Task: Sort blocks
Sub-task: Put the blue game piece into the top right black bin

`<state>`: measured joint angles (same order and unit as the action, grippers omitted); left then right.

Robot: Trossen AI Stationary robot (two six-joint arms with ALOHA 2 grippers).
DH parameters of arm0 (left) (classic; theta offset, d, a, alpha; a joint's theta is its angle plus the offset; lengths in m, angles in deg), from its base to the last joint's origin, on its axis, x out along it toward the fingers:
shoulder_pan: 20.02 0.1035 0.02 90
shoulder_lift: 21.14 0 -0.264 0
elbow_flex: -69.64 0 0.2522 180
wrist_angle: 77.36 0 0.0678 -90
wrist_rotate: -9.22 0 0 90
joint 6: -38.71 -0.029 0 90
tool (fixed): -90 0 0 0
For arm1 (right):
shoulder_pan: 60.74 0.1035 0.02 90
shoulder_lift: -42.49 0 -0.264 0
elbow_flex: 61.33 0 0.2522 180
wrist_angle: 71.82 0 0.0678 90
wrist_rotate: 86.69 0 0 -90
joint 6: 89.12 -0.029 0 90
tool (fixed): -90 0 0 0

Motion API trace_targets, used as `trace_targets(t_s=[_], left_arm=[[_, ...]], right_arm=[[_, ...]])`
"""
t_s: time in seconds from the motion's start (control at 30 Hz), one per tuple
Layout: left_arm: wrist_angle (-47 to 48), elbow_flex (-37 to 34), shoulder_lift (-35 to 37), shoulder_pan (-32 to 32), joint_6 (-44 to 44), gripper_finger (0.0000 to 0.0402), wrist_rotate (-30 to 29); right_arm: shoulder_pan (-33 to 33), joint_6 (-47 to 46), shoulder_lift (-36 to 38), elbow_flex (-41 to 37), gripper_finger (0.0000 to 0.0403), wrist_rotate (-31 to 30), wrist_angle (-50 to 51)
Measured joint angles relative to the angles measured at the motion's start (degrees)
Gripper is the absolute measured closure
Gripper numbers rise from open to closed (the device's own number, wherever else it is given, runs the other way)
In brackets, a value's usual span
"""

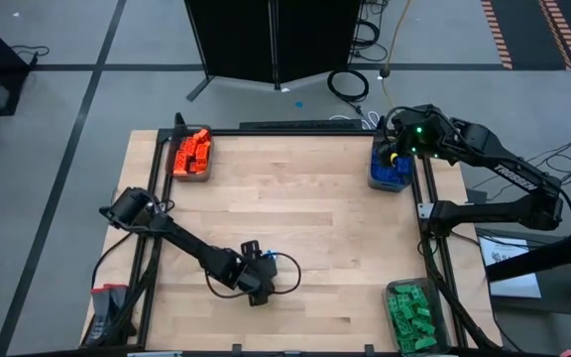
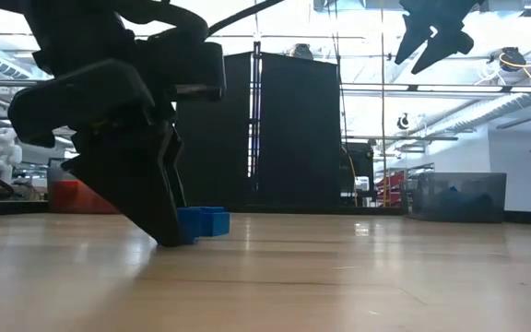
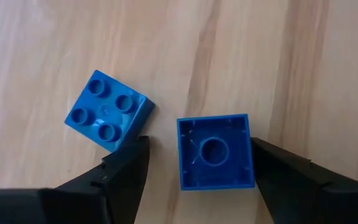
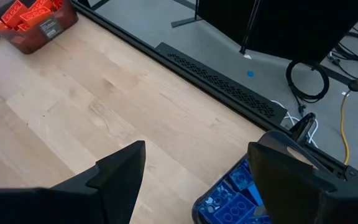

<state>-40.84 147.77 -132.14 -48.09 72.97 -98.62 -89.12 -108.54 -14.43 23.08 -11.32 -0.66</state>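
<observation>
Two blue blocks lie on the wood near the table's middle. One sits studs up (image 3: 107, 112); the other lies with its hollow underside up (image 3: 215, 152). My left gripper (image 3: 197, 142) is open and low over the table (image 1: 258, 283), its fingers standing on either side of the upturned block. In the low view, the blue blocks (image 2: 206, 221) show just behind the left fingers (image 2: 169, 231). My right gripper (image 4: 199, 149) is open and empty, raised above the bin of blue blocks (image 4: 235, 193) at the table's far right corner (image 1: 389, 174). My left gripper comes from above, pointing down, with the upturned block (image 3: 215, 152) flat on the table between its fingers. One finger (image 3: 272, 165) stands right against the block's side; I cannot tell whether it touches. The other finger (image 3: 129, 165) is apart from it.
A bin of orange blocks (image 1: 191, 154) stands at the far left corner and a bin of green blocks (image 1: 414, 315) at the near right corner. The wooden table (image 1: 295, 208) between them is bare except for the two blue blocks. A dark frame rail runs along the far edge (image 4: 222, 81).
</observation>
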Motion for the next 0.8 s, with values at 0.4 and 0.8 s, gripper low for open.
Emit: trace_targets(t_s=[0.4,0.8], left_arm=[[-2.98,-0.31,-0.19,0.95,-1.59,0.0275,2.06],[-7.45,2.96,14.64,7.16,-0.49,0.0275,-3.98]], right_arm=[[0.2,-0.53,0.02,-0.02,0.0126,0.05,0.2],[12.79,11.34,3.96,-0.07,0.0126,17.84,-18.67]])
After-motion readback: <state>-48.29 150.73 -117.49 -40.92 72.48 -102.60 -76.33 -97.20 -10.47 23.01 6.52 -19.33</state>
